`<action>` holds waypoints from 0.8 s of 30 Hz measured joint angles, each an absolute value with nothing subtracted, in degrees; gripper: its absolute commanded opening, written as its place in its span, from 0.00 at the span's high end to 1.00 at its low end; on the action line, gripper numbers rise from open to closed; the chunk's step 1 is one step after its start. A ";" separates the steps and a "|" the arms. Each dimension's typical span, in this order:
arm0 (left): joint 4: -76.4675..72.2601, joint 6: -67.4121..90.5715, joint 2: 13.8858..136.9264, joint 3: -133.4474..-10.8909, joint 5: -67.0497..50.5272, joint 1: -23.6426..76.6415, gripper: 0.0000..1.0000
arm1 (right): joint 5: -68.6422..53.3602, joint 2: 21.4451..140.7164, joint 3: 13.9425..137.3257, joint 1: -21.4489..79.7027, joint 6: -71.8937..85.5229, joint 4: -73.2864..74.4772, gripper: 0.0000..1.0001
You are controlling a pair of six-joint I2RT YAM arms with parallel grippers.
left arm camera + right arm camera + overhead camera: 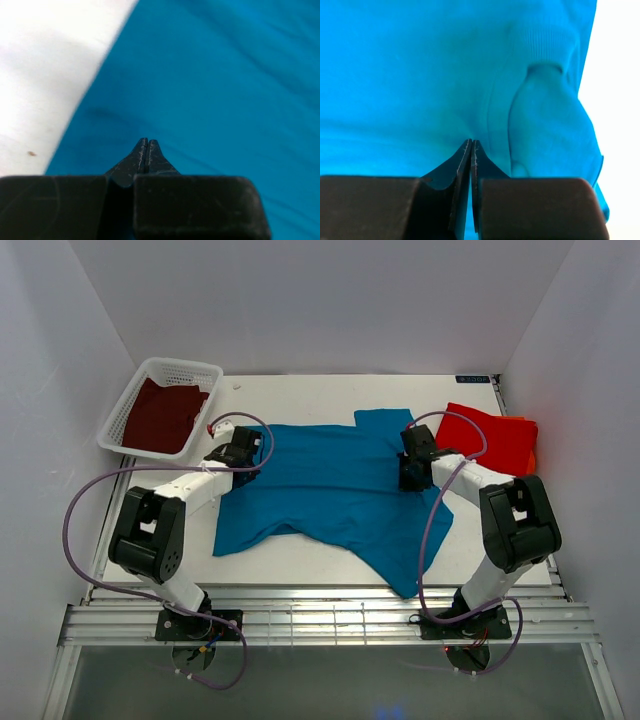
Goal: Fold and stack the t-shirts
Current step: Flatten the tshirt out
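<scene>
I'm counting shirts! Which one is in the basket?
The dark maroon t-shirt, inside the white basket at far left. The teal-blue t-shirt lies spread out in the middle; the red-orange t-shirt sits folded at far right.

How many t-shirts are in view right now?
3. The teal-blue cloth t-shirt lies spread mid-table, the bright red-orange t-shirt sits folded at far right, the dark maroon t-shirt is in the white mesh basket; more could hide beneath it.

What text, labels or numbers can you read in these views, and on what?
On the table, at its far edge, a dark label: light lettering, too small to read.
No writing visible on the teal shirt, red shirt, maroon shirt or basket.
</scene>
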State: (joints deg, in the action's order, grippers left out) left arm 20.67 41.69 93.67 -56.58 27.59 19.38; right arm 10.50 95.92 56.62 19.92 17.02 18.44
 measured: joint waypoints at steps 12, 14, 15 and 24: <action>15.35 39.59 99.44 -59.20 22.74 25.69 1.00 | 8.05 98.78 60.36 19.88 16.29 16.97 0.92; 15.29 39.44 100.66 -58.81 22.13 25.85 1.00 | 7.31 100.20 60.27 19.88 16.23 16.51 0.92; 15.25 39.42 100.82 -58.35 21.91 25.93 1.00 | 7.01 100.79 60.05 19.88 16.23 16.23 0.92; 15.00 40.07 97.47 -52.80 22.02 26.15 1.00 | 4.67 96.27 51.88 19.99 17.63 8.10 0.92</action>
